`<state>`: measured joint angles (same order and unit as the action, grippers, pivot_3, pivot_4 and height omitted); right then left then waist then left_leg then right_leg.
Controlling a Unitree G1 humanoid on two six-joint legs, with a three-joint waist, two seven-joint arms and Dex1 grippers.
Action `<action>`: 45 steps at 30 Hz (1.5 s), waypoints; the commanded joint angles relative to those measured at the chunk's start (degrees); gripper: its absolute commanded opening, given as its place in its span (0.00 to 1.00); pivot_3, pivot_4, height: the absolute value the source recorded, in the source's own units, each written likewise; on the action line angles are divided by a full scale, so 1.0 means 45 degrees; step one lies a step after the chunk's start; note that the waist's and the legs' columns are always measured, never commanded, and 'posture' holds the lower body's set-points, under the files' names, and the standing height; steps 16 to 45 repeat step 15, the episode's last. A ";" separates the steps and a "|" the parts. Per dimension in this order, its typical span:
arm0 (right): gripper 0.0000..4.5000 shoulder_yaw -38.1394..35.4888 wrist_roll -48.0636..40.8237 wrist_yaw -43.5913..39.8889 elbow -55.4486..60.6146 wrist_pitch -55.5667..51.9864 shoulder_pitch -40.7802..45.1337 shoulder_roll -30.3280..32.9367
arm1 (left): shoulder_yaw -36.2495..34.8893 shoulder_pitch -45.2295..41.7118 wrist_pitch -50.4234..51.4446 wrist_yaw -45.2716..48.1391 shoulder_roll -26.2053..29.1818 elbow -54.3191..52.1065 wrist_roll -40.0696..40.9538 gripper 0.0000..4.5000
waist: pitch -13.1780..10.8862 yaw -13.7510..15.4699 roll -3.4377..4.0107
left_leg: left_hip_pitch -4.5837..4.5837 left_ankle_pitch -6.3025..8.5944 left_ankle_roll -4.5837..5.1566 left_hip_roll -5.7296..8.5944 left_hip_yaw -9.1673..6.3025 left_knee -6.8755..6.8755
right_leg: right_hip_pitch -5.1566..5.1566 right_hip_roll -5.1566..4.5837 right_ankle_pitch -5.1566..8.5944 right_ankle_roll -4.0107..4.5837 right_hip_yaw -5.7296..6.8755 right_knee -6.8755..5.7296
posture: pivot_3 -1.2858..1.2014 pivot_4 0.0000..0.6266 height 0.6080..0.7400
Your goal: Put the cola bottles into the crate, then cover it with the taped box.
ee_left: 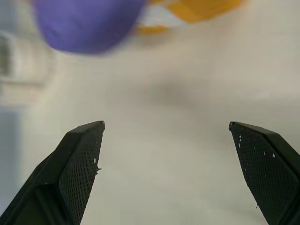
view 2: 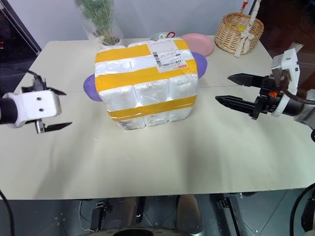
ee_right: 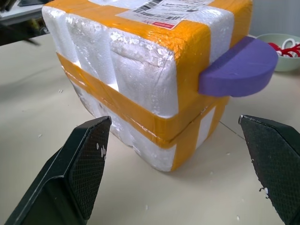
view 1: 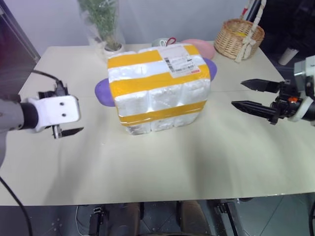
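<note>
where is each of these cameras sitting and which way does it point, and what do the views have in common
Left eye view: on the head, looking forward and down at the table with the taped box; left gripper and right gripper at the sides.
Right eye view: beside it, same scene.
Left wrist view: on the left wrist, along its open fingers at bare tabletop and a purple handle.
Right wrist view: on the right wrist, between its open fingers at the box's side.
All four share the taped box.

taped box (view 1: 160,88) mid table (view 1: 197,162), basket (view 1: 240,38) behind-right, plant (view 1: 104,22) behind-left, plate (view 1: 199,46) behind box
</note>
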<state>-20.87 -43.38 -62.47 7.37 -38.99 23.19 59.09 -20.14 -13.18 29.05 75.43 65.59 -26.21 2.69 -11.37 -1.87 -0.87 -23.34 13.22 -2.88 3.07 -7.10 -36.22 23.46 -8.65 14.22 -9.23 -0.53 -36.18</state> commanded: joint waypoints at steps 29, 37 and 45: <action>1.00 0.0227 -0.0034 -0.1555 -0.0210 -0.0150 0.0544 0.0795 | -0.0618 -0.4463 0.5559 0.1786 0.0365 0.5518 0.8445 0.99 | 0.0001 -0.0151 0.0004 | 0.0019 0.0000 -0.0001 -0.0005 -0.0002 0.0007 | 0.0000 0.0008 0.0001 0.0000 -0.0001 -0.0020 | 0.52 0.24 0.98; 1.00 0.0227 -0.0034 -0.1555 -0.0210 -0.0150 0.0544 0.0795 | -0.0618 -0.4463 0.5559 0.1786 0.0365 0.5518 0.8445 0.99 | 0.0001 -0.0151 0.0004 | 0.0019 0.0000 -0.0001 -0.0005 -0.0002 0.0007 | 0.0000 0.0008 0.0001 0.0000 -0.0001 -0.0020 | 0.52 0.24 0.98; 1.00 0.0227 -0.0034 -0.1555 -0.0210 -0.0150 0.0544 0.0795 | -0.0618 -0.4463 0.5559 0.1786 0.0365 0.5518 0.8445 0.99 | 0.0001 -0.0151 0.0004 | 0.0019 0.0000 -0.0001 -0.0005 -0.0002 0.0007 | 0.0000 0.0008 0.0001 0.0000 -0.0001 -0.0020 | 0.52 0.24 0.98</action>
